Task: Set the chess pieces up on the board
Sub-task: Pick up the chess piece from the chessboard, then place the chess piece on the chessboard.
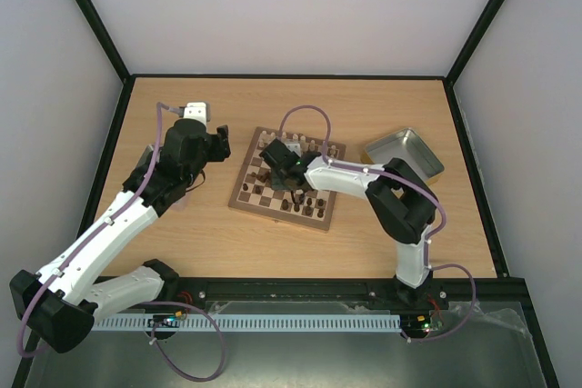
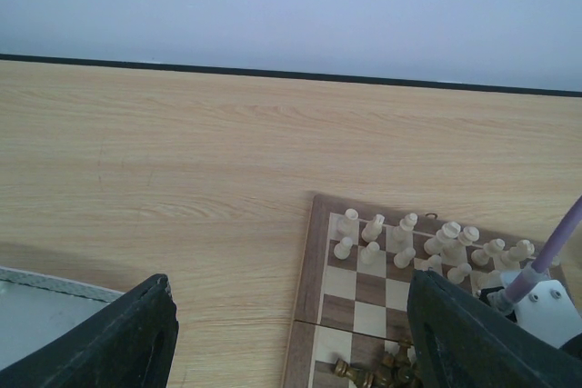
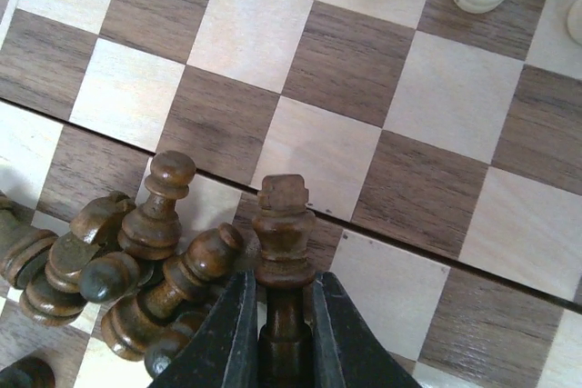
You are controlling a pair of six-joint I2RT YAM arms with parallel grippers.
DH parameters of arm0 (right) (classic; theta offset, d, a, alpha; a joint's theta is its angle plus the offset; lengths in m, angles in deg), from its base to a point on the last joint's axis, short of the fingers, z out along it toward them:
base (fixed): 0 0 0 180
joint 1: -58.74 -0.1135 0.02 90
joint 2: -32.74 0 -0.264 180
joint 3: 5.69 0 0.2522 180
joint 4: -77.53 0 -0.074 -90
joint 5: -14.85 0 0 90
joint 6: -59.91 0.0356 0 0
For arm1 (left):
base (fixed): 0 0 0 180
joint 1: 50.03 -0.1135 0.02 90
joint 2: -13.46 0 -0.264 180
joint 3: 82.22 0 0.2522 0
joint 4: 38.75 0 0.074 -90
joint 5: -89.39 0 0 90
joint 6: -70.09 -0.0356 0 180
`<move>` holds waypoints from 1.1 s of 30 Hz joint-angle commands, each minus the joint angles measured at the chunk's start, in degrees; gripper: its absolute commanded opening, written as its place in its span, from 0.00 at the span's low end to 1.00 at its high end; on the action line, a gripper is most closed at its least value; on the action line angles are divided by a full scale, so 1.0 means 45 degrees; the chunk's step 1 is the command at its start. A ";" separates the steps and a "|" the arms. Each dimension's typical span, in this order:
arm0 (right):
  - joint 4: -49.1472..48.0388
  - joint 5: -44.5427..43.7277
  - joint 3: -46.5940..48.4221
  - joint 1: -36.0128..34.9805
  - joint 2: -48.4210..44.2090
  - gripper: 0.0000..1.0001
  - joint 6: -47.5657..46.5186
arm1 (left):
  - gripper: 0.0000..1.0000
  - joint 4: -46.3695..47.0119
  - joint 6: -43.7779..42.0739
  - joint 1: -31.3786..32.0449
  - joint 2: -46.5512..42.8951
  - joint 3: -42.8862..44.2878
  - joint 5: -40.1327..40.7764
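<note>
The board (image 1: 239, 190) lies mid-table. Cream chess pieces (image 1: 273, 141) stand in rows along its far edge, and dark ones (image 1: 305, 207) are on its near half. My right gripper (image 1: 282, 166) hovers low over the board. In the right wrist view the right gripper (image 3: 280, 302) is shut on the stem of a dark king (image 3: 284, 229), beside a heap of fallen dark pieces (image 3: 145, 256). My left gripper (image 1: 221, 144) hangs open left of the board. Nothing lies between the left gripper's (image 2: 291, 302) fingers, with bare table and the board's rim (image 2: 307, 306) beneath.
A grey metal tray (image 1: 406, 154) sits tilted at the right of the board. The corner of another grey tray (image 2: 41, 302) shows at the lower left of the left wrist view. Black frame rails border the table.
</note>
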 commanded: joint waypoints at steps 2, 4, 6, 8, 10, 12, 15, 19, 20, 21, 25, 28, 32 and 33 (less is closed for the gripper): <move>-0.1268 -0.1119 -0.0859 0.0044 -0.1665 0.07 -0.0666 | 0.71 0.0355 0.0167 -0.0075 0.0115 -0.0113 -0.0306; -0.2054 -0.1449 -0.1437 0.0056 -0.2467 0.08 -0.1025 | 0.71 0.0488 0.0079 -0.0078 0.0086 -0.0084 -0.0945; -0.3094 -0.1620 -0.2213 0.0058 -0.3646 0.08 -0.1844 | 0.72 0.0839 -0.0117 -0.0074 -0.0029 -0.0153 -0.1998; -0.4219 -0.1560 -0.3090 0.0070 -0.4638 0.08 -0.2429 | 0.73 0.1282 -0.0318 -0.0074 -0.0166 -0.0227 -0.3352; -0.5293 -0.1084 -0.3883 0.0076 -0.5636 0.08 -0.3067 | 0.74 0.1518 -0.0416 -0.0087 -0.0133 -0.0146 -0.4941; -0.6379 -0.0511 -0.4696 0.0081 -0.6606 0.09 -0.3690 | 0.75 0.1590 -0.0330 -0.0080 0.0008 0.0132 -0.6526; -0.8029 0.0367 -0.6086 0.0085 -0.8050 0.09 -0.4508 | 0.81 0.1888 0.0227 -0.0054 0.0242 0.0436 -0.8594; -0.9634 0.1828 -0.7383 0.0091 -0.9608 0.08 -0.5599 | 0.95 0.2666 0.1451 -0.0057 0.0357 0.0447 -1.0547; -0.9902 0.2207 -0.7608 0.0082 -0.9900 0.08 -0.5868 | 0.99 0.2815 0.1805 -0.0054 0.0424 0.0419 -1.0801; -1.0218 0.2552 -0.7807 0.0080 -1.0188 0.08 -0.6119 | 0.99 0.2892 0.2055 -0.0054 0.0542 0.0430 -1.1135; -1.0832 0.3767 -0.8448 0.0085 -1.1131 0.08 -0.6960 | 0.99 0.2743 0.2507 -0.0055 0.1205 0.0583 -1.2339; -1.0687 0.4443 -0.8523 0.0087 -1.1497 0.08 -0.7450 | 0.99 0.2583 0.2883 -0.0054 0.1613 0.0612 -1.2577; -1.0102 0.5281 -0.8329 0.0080 -1.1561 0.08 -0.7921 | 0.96 0.1922 0.3851 -0.0060 0.2353 0.1114 -1.2914; -0.9976 0.5404 -0.8278 0.0085 -1.1557 0.08 -0.8026 | 0.93 0.1714 0.3880 -0.0060 0.2621 0.1284 -1.3299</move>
